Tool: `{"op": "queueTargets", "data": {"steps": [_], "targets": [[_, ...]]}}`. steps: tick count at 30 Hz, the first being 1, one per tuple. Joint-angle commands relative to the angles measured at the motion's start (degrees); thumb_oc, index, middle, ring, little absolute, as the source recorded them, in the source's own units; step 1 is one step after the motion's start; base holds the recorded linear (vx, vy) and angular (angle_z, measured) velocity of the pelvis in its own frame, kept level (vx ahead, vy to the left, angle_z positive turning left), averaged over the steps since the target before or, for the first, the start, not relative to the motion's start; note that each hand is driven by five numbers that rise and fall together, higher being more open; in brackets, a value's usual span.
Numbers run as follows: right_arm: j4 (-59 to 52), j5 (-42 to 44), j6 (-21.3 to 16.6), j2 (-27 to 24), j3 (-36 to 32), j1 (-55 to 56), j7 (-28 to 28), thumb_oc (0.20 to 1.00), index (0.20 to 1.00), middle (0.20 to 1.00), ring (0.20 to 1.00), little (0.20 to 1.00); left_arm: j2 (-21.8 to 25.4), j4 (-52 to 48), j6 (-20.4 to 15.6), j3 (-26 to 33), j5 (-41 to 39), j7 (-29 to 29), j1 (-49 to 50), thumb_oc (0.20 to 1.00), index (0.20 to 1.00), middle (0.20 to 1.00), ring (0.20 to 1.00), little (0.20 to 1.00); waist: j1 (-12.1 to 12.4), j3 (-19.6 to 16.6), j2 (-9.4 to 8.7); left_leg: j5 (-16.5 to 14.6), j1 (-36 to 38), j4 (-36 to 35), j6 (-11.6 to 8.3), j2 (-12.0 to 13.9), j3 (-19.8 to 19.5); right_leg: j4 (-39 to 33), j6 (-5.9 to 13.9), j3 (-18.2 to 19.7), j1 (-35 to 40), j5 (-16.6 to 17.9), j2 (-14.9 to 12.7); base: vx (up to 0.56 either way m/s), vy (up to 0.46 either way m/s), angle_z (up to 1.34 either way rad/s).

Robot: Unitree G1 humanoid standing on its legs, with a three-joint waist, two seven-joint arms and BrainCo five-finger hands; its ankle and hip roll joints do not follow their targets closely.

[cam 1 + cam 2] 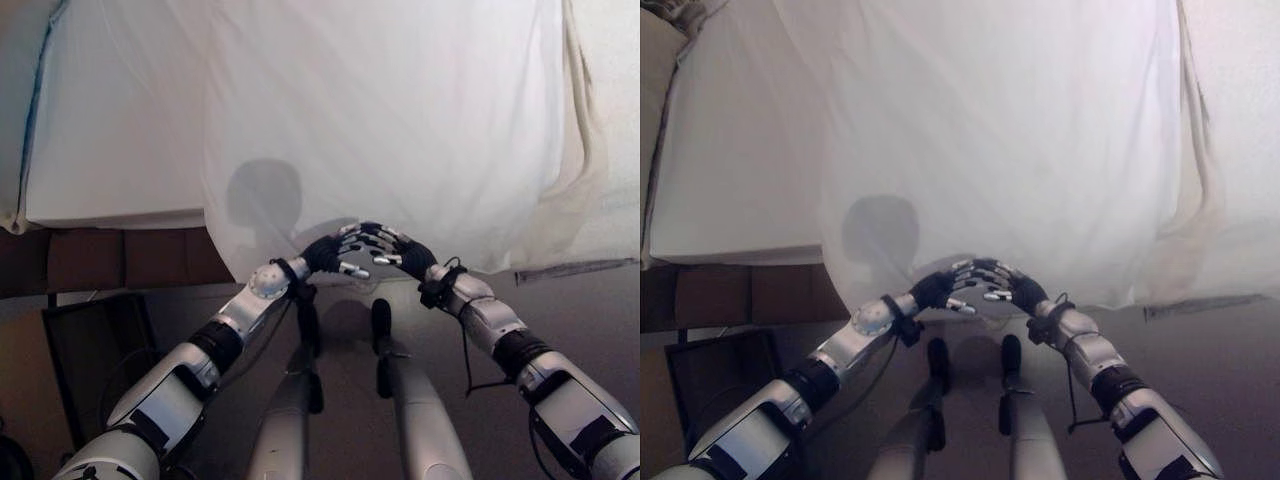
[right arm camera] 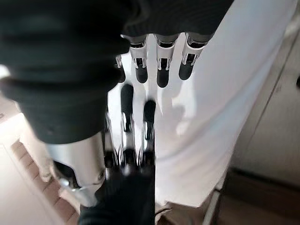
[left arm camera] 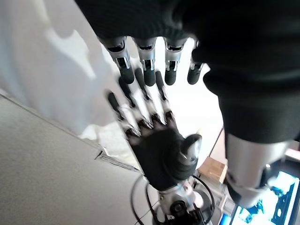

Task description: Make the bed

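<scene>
— Your left hand (image 1: 335, 255) and right hand (image 1: 400, 252) meet fingertip to fingertip in the left eye view, just above the hanging edge of the white sheet (image 1: 380, 120). What do you make of the bed?

— You see the sheet draped over the mattress (image 1: 110, 130) and spilling down past its near side, with the wooden bed frame (image 1: 120, 258) beneath at the left and the floor (image 1: 590, 310) to the right.

— And your left wrist view?

— Your left hand's fingers (image 3: 149, 70) stretch out straight and hold nothing; the right hand faces them, fingers spread, sheet behind both.

— Your right wrist view?

— Same story: your right hand's fingers (image 2: 161, 63) are extended and empty, opposite the left hand's, with the sheet hanging just beside them
</scene>
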Motion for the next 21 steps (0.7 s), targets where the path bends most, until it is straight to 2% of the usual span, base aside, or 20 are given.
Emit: {"op": "queueTargets", "data": {"steps": [1, 3, 4, 6, 8, 13, 17, 21], "targets": [[1.1, 3.1, -0.4, 0.5, -1.1, -2.3, 0.2, 1.000, 1.000, 1.000, 1.000, 1.000, -1.3, 2.6, -2.4, 2.5, 1.8, 1.8, -1.9, 1.000, 1.000, 1.000, 1.000, 1.000, 0.0, -2.9, -1.55, -5.3, -5.0, 9.2, -1.27, -0.1, 1.9, 0.3, 6.22, 1.1, -1.9, 0.7, -1.2, -0.05, 0.013, 0.04], [4.6, 4.2, 0.0, 0.8, -1.2, -6.1, -0.1, 1.000, 1.000, 1.000, 1.000, 1.000, -1.3, 6.4, -2.9, 3.5, 2.7, 4.0, -5.4, 1.000, 1.000, 1.000, 1.000, 1.000, -0.2, -2.3, -1.94, -5.9, -7.4, 11.9, -1.37, -0.1, 2.1, 2.4, 6.14, 1.1, -4.0, 0.8, -1.4, -0.05, 0.002, 0.04], [9.1, 4.8, 0.5, 0.9, -1.1, -10.1, -0.8, 1.000, 1.000, 1.000, 1.000, 1.000, -1.5, 10.5, -3.5, 4.7, 4.1, 7.2, -8.3, 1.000, 1.000, 1.000, 1.000, 1.000, -0.1, -2.4, -2.10, -6.5, -9.6, 13.9, -1.44, 0.2, 2.1, 4.1, 6.02, 1.2, -6.3, 0.5, -1.5, -0.05, -0.015, 0.01], [11.3, 5.2, 0.3, 1.2, -1.5, -11.7, -1.6, 1.000, 1.000, 1.000, 1.000, 1.000, -1.8, 12.9, -3.3, 5.2, 4.4, 8.5, -9.5, 1.000, 1.000, 1.000, 1.000, 1.000, -0.1, -2.6, -2.15, -6.8, -10.6, 14.9, -1.52, 0.3, 2.2, 4.7, 5.95, 1.2, -7.0, 0.3, -1.6, 0.00, 0.000, 0.00], [16.0, 5.9, -0.2, 1.6, -2.3, -16.5, -4.0, 1.000, 1.000, 1.000, 1.000, 1.000, -1.0, 18.2, -3.6, 5.6, 7.4, 12.3, -13.1, 1.000, 1.000, 1.000, 1.000, 1.000, -0.1, -2.4, -2.43, -7.3, -12.3, 16.9, -1.55, 0.6, 2.4, 6.6, 5.84, 1.2, -8.9, -0.1, -1.7, -0.02, 0.001, 0.00], [23.6, 7.2, -0.4, 2.1, -3.3, -23.9, -7.6, 1.000, 1.000, 1.000, 1.000, 1.000, 0.2, 25.6, -2.8, 7.7, 5.9, 15.1, -17.5, 1.000, 1.000, 1.000, 1.000, 1.000, 0.0, -3.0, -2.83, -8.6, -16.0, 20.6, -1.40, 1.0, 3.0, 10.0, 5.69, 1.6, -12.8, -0.9, -1.9, -0.01, 0.011, -0.05], [29.3, 2.0, 0.0, 0.1, -2.9, -28.5, -11.8, 1.000, 1.000, 1.000, 1.000, 1.000, 2.3, 29.4, -1.3, 8.4, 7.2, 18.3, -20.1, 1.000, 1.000, 1.000, 1.000, 1.000, 0.2, -2.8, -3.15, -10.7, -19.0, 26.7, -1.38, 1.5, 2.7, 15.0, 5.23, 1.4, -15.2, -2.9, -2.0, 0.00, -0.008, -0.05], [32.7, -1.1, 1.1, -2.1, -3.0, -29.5, -13.4, 1.000, 1.000, 1.000, 1.000, 1.000, 4.1, 30.6, -0.6, 9.0, 8.0, 18.9, -20.4, 1.000, 1.000, 1.000, 1.000, 1.000, 0.2, -3.0, -3.24, -11.6, -20.2, 28.9, -1.26, 1.6, 2.7, 17.0, 4.97, 0.7, -16.1, -3.8, -2.5, 0.01, -0.033, 0.01]]}}
